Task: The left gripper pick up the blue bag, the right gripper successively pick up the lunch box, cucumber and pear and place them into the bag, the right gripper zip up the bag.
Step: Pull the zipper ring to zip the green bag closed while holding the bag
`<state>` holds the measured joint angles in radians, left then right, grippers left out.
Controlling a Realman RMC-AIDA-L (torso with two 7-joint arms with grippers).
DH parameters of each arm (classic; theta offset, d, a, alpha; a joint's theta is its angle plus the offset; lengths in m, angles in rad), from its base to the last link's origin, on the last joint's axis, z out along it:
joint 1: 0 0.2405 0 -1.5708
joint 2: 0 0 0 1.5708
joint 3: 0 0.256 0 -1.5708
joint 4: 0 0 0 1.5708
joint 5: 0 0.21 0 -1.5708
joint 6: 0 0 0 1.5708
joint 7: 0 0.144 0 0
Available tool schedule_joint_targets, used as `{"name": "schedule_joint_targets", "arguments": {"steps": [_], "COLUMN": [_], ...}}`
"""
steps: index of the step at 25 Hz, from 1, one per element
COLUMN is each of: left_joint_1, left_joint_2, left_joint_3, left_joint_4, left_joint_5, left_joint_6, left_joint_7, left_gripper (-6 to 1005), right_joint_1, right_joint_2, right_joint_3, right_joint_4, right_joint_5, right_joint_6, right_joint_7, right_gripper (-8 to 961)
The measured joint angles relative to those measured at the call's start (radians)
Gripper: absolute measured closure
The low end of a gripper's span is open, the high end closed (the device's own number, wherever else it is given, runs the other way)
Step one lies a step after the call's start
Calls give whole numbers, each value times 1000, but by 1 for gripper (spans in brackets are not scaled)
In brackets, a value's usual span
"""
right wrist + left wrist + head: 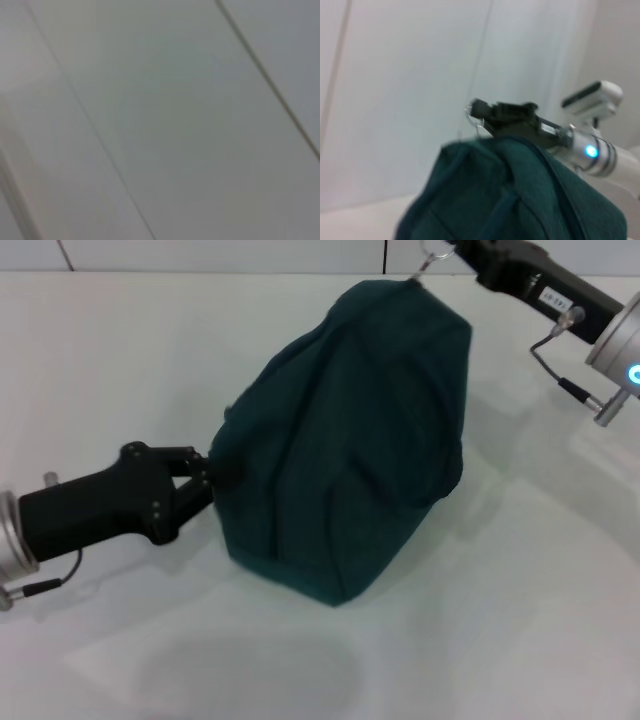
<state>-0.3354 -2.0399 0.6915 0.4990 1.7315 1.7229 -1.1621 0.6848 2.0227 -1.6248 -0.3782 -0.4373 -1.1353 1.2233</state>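
Observation:
The blue bag (pixel 350 440) stands bulging on the white table, dark teal in colour, with its top seam closed. My left gripper (pixel 205 480) is shut on the bag's left side, about halfway up. My right gripper (pixel 455 255) is at the bag's top far corner, shut on the metal ring of the zip pull (pixel 432 260). The left wrist view shows the bag's top (pixel 520 200), with the right gripper (pixel 479 107) and the ring (pixel 471 116) just above it. The lunch box, cucumber and pear are out of view.
The white table (pixel 520 620) spreads all around the bag, with a pale wall behind it. A white device (pixel 592 97) shows behind the right arm in the left wrist view. The right wrist view holds only pale panelled surface.

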Motion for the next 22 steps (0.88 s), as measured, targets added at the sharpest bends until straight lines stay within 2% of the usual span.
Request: {"name": "schedule_joint_targets", "arguments": {"steps": [2, 6, 10, 12, 14, 15, 16, 17, 22], "left_joint_1": [6, -3, -47, -67, -92, -97, -113, -113, -155], "left_joint_2": [-13, -21, -23, -29, -47, -48, -49, -49, -45], "left_joint_3": [-34, -86, -84, -65, 0, 19, 96, 96, 354], "left_joint_4": [24, 67, 169, 248, 439, 482, 609, 609, 949], "left_joint_5": [-2, -11, -24, -20, -16, -16, -17, -17, 73], "left_joint_6": [-1, 1, 17, 23, 20, 16, -10, -10, -148], "left_joint_7": [2, -32, -197, -296, -461, -496, -623, -623, -962], "left_gripper": [855, 845, 836, 683, 565, 523, 481, 439, 245], "right_joint_1": [0, -1, 0, -2, -4, -5, -6, -6, -6], "right_joint_2": [0, 1, 3, 4, 4, 4, 5, 5, 5], "right_joint_3": [5, 8, 8, 8, 8, 8, 8, 8, 8], "right_joint_4": [4, 14, 27, 28, 31, 33, 39, 39, 45], "right_joint_5": [10, 11, 12, 12, 16, 19, 28, 28, 34], "right_joint_6": [-2, -5, -5, -2, 1, 2, 3, 3, 3], "right_joint_7": [10, 23, 27, 27, 28, 28, 28, 28, 29], "right_gripper": [935, 935, 935, 936, 936, 936, 936, 936, 936]}}
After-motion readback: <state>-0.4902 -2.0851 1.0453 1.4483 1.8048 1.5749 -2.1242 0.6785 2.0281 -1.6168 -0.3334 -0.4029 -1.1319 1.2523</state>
